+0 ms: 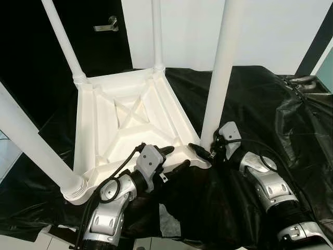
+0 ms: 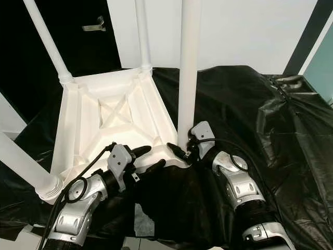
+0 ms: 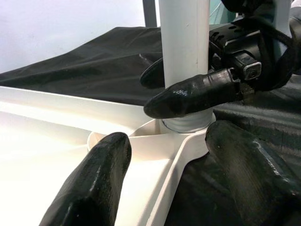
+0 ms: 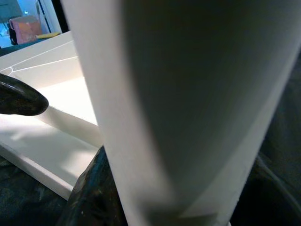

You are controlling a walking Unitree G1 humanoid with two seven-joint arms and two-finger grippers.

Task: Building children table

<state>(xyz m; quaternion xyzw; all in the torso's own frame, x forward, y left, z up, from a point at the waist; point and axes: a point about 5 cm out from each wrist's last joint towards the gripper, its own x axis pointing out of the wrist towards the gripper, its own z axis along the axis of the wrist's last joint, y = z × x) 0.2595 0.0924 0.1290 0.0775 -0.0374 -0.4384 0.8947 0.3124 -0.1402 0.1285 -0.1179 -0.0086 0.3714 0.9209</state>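
Left eye view: right tool (image 1: pixel 206 151) clasps the near table leg (image 1: pixel 221 73) at its base; left tool (image 1: pixel 174 159) spread wide straddling the tabletop (image 1: pixel 130 120) rim.

Glossy white plastic table (image 1: pixel 130 120) (smooth), crinkled shiny black sheet (image 1: pixel 260 104)

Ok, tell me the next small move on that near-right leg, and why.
Probably twist the leg further into its socket. The right pincer already clamps its base, the left pincer straddles the table rim beside it, open, and the other three legs stand seated.
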